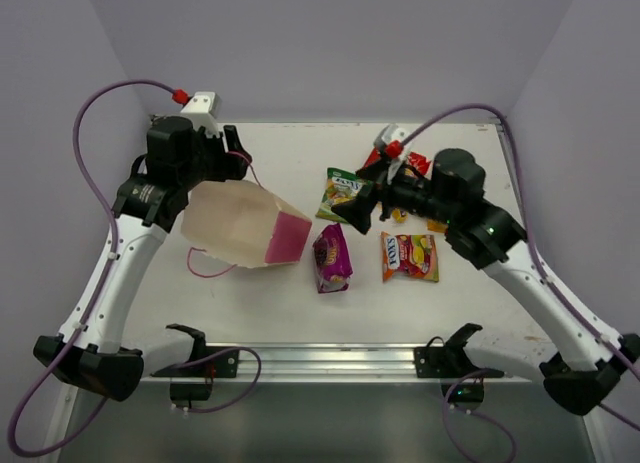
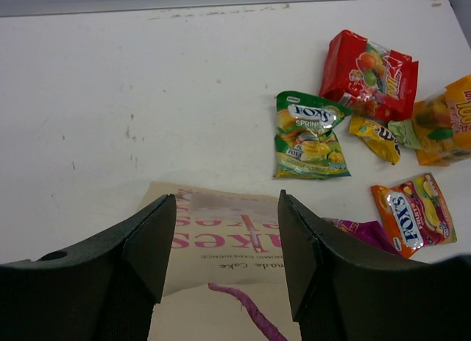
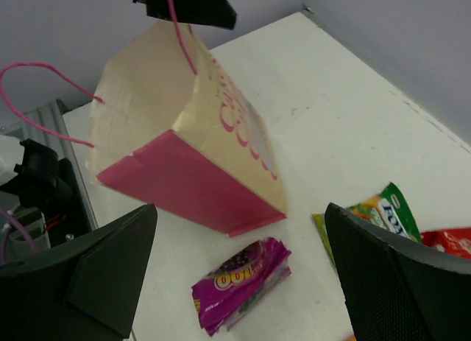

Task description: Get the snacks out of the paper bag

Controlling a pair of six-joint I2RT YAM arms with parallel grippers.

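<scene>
1. Top external view: paper bag (image 1: 245,223) lies tipped over, pink base toward the snacks (image 1: 332,258) scattered just beside it
2. Left gripper (image 2: 227,208) fingers stand apart; cord handle (image 3: 184,39) seemingly hooked there, propping the mouth up
3. Right gripper (image 3: 239,216) spread wide, empty

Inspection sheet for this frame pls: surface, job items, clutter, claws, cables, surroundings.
Surface: white table, faint scuffs.
Job's things: pink paper bag with cord handles tipped on its side, cream inside visible; on the table beside it, green glossy packet, red packet, orange packet, small yellow candy pack, red-yellow packet, magenta-purple packet.
Clutter: nothing seen.
Claws: left claw open over the bag, one handle cord rising to it; right claw open, empty, near the packets.
Cables: purple cables arching from both arms, none across the packets.
Surroundings: pale lilac walls on three sides; metal rail along the near edge.
</scene>
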